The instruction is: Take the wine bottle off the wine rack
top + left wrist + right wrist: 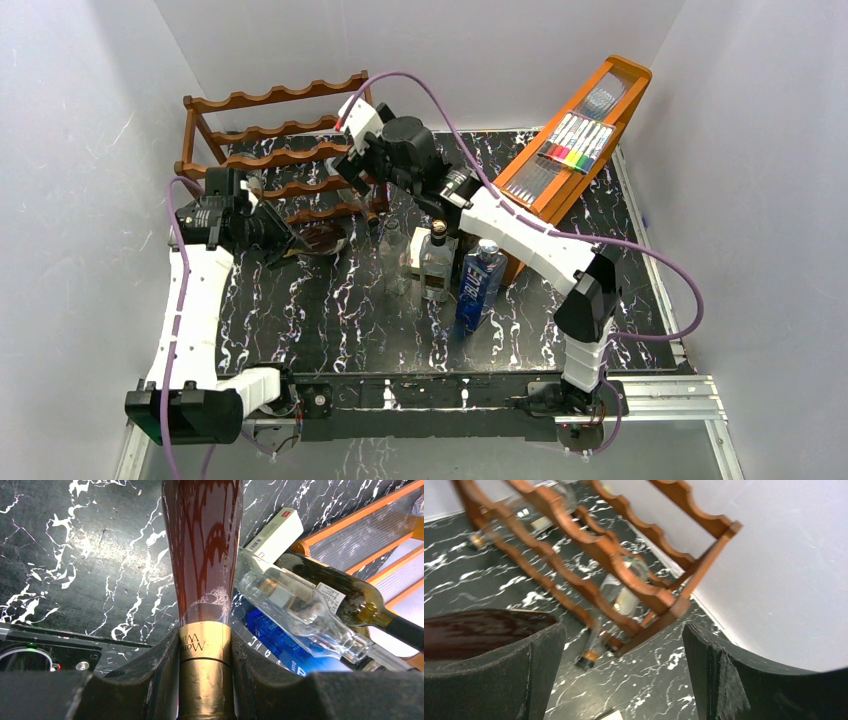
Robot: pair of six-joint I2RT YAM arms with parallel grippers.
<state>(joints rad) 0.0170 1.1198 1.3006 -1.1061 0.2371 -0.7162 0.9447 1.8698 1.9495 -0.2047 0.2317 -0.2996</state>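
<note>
1. Left wrist view: nearest the lens, the left claw was clamped tight on the gold-foiled neck of the wine bottle. The bottle's dark red body ran away from the camera over the black marbled surface. A clear bottle and a blue bottle showed beyond it.
2. Right wrist view: the right claw stood wide open with nothing between its pads, just off an end post of the wine rack. Glass bottles lay in the rack's tiers.
3. Top view: the wine bottle hung steeply tilted, body down, just in front of the rack's lowest tier. I could not tell whether it touched the rail. The standing bottles stood near, past the rack's end.
4. Likely trouble: the hold was on the neck alone, over smooth foil, so the heavy body could sag or slip out.
5. A wide swing away from the rack could knock over the standing bottles.
6. A catch on the scalloped rail could drag the rack and unsettle the bottles in its tiers.
</note>
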